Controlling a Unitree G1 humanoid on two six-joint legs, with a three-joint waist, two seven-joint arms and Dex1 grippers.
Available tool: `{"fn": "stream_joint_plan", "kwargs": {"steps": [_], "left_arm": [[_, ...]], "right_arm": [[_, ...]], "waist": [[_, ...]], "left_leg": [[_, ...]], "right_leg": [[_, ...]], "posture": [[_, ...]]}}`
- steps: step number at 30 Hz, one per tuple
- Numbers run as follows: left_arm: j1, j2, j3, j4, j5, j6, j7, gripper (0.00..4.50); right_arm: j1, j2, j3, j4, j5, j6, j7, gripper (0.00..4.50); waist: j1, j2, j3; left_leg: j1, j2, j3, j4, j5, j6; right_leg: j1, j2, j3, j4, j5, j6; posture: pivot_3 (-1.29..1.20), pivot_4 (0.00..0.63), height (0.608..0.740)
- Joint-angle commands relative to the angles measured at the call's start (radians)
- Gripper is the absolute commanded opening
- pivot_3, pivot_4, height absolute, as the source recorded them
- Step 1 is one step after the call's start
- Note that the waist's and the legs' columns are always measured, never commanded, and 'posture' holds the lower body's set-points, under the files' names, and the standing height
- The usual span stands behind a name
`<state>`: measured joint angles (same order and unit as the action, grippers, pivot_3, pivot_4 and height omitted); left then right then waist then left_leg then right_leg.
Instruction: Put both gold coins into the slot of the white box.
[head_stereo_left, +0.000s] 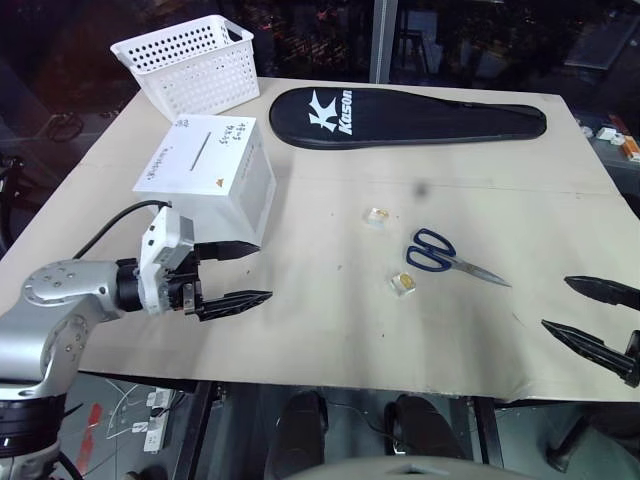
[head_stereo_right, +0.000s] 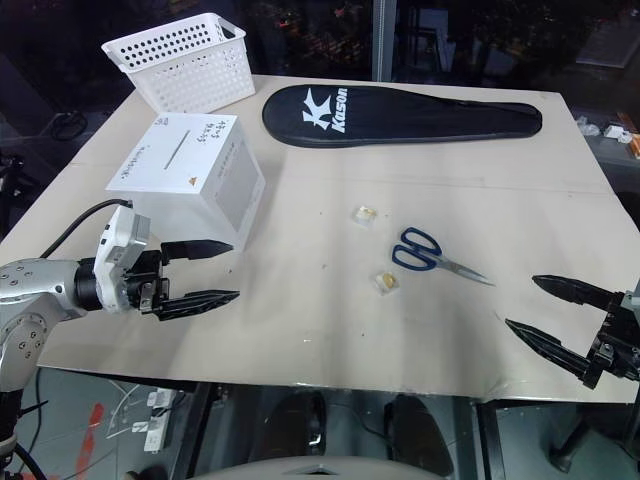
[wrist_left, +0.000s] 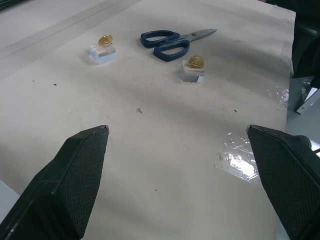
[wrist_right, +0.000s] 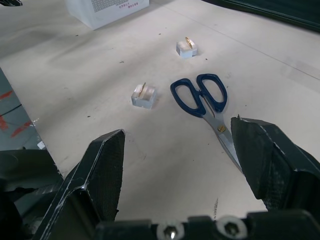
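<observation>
Both gold coins stand on edge in small clear cases out on the desk, beside the blue scissors and between the two arms. The right claw, spread and empty, looks the nearer. The left claw (also spread, holding nothing) hangs just in front of the white box, whose slot faces up.

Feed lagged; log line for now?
left claw: open, empty | right claw: open, empty | coins: upright on clear cases | box: slot up
</observation>
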<state>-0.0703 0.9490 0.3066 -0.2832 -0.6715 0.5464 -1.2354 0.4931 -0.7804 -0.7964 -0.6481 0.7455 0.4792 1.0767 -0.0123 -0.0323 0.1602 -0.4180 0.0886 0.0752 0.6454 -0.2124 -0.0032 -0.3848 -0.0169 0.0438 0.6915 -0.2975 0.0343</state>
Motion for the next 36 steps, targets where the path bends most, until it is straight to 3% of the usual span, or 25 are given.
{"fn": "stream_joint_plan", "kwargs": {"steps": [1, 4, 11, 17, 21, 24, 28, 30, 33, 36], "left_arm": [[-0.041, -0.021, -0.006, -0.068, -0.054, 0.014, 0.028, 4.50], [-0.090, -0.053, -0.042, -0.177, -0.129, 0.056, 0.058, 4.50], [-0.117, -0.069, -0.083, -0.253, -0.163, 0.082, 0.100, 4.50], [-0.130, -0.089, -0.106, -0.286, -0.175, 0.088, 0.150, 4.50], [-0.122, -0.093, -0.104, -0.301, -0.180, 0.088, 0.175, 4.50], [-0.116, -0.093, -0.102, -0.307, -0.183, 0.088, 0.186, 4.50], [-0.109, -0.096, -0.099, -0.312, -0.182, 0.084, 0.197, 4.50], [-0.107, -0.102, -0.102, -0.315, -0.183, 0.083, 0.206, 4.50], [-0.105, -0.107, -0.105, -0.314, -0.180, 0.080, 0.211, 4.50], [-0.103, -0.115, -0.108, -0.309, -0.176, 0.076, 0.217, 4.50]], "right_arm": [[-0.060, -0.031, 0.108, -0.038, -0.070, 0.048, -0.122, 3.68], [-0.223, -0.091, 0.344, -0.058, -0.142, 0.216, -0.313, 3.68], [-0.541, -0.117, 0.667, 0.094, -0.253, 0.393, -0.441, 3.68], [-0.777, -0.024, 0.853, 0.318, -0.351, 0.484, -0.523, 3.68], [-0.845, 0.025, 0.912, 0.450, -0.390, 0.481, -0.509, 3.68], [-0.860, 0.035, 0.928, 0.475, -0.387, 0.482, -0.479, 2.94], [-0.840, 0.032, 0.914, 0.459, -0.386, 0.470, -0.453, 1.08], [-0.814, 0.037, 0.854, 0.431, -0.362, 0.487, -0.461, 0.49], [-0.775, 0.046, 0.740, 0.391, -0.361, 0.528, -0.530, 0.34], [-0.781, 0.087, 0.610, 0.422, -0.424, 0.568, -0.693, 0.34]], "waist": [[0.000, 0.000, 0.000], [-0.008, -0.004, 0.001], [-0.002, -0.003, 0.002], [-0.005, -0.003, 0.002], [-0.003, -0.003, 0.002], [-0.005, -0.004, 0.002], [-0.003, -0.004, 0.002], [-0.002, -0.004, 0.002], [0.004, -0.004, 0.002], [0.002, -0.004, 0.002]], "left_leg": [[0.000, 0.000, 0.000, 0.000, 0.000, 0.000], [0.002, 0.001, 0.000, 0.001, 0.000, 0.000], [0.000, 0.000, 0.001, -0.001, 0.000, 0.000], [-0.002, 0.000, 0.001, -0.004, 0.000, 0.000], [-0.002, 0.000, 0.002, -0.004, 0.000, 0.000], [-0.002, 0.000, 0.004, -0.004, 0.000, 0.000], [-0.001, 0.000, 0.005, -0.003, 0.000, 0.000], [-0.001, 0.000, 0.005, -0.003, 0.000, 0.000], [-0.001, 0.000, 0.005, -0.003, 0.000, 0.000], [-0.002, 0.000, 0.005, -0.003, 0.000, 0.000]], "right_leg": [[0.000, 0.000, 0.000, 0.000, 0.000, 0.000], [0.000, -0.001, 0.001, 0.000, -0.001, -0.002], [-0.002, 0.001, 0.003, 0.000, 0.002, -0.001], [-0.004, 0.001, 0.002, -0.002, 0.002, -0.001], [-0.004, 0.001, 0.002, -0.002, 0.002, -0.001], [-0.003, 0.001, 0.001, -0.002, 0.002, -0.001], [-0.002, 0.001, 0.002, -0.002, 0.002, -0.001], [-0.002, 0.001, 0.001, -0.002, 0.002, -0.001], [-0.002, 0.001, 0.001, -0.002, 0.002, -0.001], [-0.002, 0.001, 0.001, -0.003, 0.002, -0.001]], "posture": [[0.00, 0.150, 0.740], [0.00, 0.150, 0.740], [0.00, 0.150, 0.740], [0.00, 0.150, 0.740], [0.00, 0.150, 0.740], [0.00, 0.150, 0.740], [0.00, 0.150, 0.740], [0.00, 0.150, 0.740], [0.00, 0.150, 0.740], [0.00, 0.150, 0.740]]}}
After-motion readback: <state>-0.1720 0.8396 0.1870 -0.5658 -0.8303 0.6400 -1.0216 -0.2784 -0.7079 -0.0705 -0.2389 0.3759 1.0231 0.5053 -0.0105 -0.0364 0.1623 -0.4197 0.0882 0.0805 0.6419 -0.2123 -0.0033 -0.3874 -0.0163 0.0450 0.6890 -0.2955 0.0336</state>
